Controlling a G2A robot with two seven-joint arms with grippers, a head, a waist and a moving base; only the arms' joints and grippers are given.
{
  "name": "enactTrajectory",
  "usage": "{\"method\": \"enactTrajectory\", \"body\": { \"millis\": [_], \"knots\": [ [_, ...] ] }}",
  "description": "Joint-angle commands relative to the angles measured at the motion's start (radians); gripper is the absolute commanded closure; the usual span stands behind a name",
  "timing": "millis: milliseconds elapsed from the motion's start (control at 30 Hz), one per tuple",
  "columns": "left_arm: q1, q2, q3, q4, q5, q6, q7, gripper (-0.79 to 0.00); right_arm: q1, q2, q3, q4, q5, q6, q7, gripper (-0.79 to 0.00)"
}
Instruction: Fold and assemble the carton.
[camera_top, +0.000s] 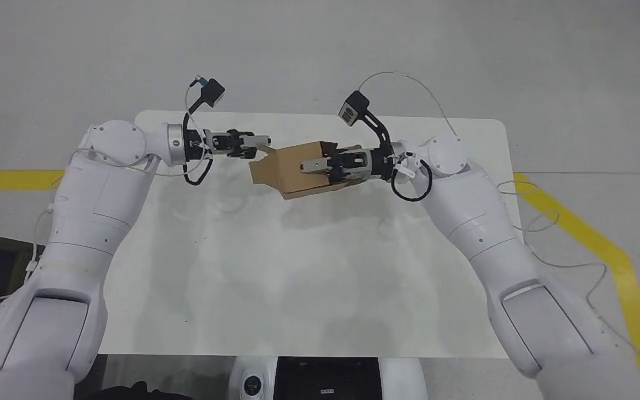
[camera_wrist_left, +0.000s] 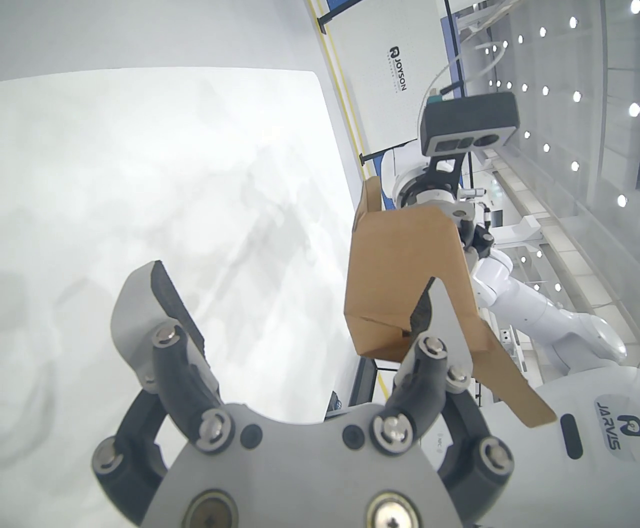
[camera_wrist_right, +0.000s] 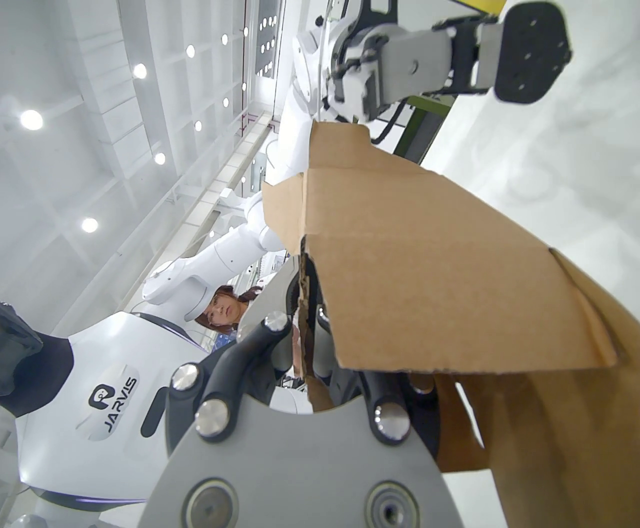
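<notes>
both arms were extended inward, claws facing each other. the left gripper (camera_wrist_left: 295, 280) had its jaws spread wide; opposite it, the right gripper (camera_wrist_right: 304, 296) was clamped on a carton (camera_wrist_right: 425, 260) wall.

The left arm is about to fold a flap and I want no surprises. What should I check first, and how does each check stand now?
1. Hold: right gripper shut on the carton: ok.
2. Readiness: left gripper open wide: ok.
3. Clearance: carton held above the table: ok.
4. Contact: left gripper's finger touching the end flap: cannot tell.
5. Closure: end flap folded shut: not ok, it sticks out.
</notes>
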Motion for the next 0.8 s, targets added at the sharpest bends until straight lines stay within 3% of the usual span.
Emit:
{"method": "enactTrajectory", "body": {
  "millis": [0, 767],
  "knots": [
    [0.001, 0.002, -0.005, -0.002, -0.01, -0.005, -0.012, -0.785, 0.004, 0.0, 0.006, 0.016, -0.002, -0.014, -0.014, 0.0],
    [0.034, 0.007, 0.01, -0.108, -0.004, 0.001, -0.045, -0.785, 0.009, -0.019, 0.01, 0.031, 0.002, -0.031, -0.031, 0.0]
  ]
}}
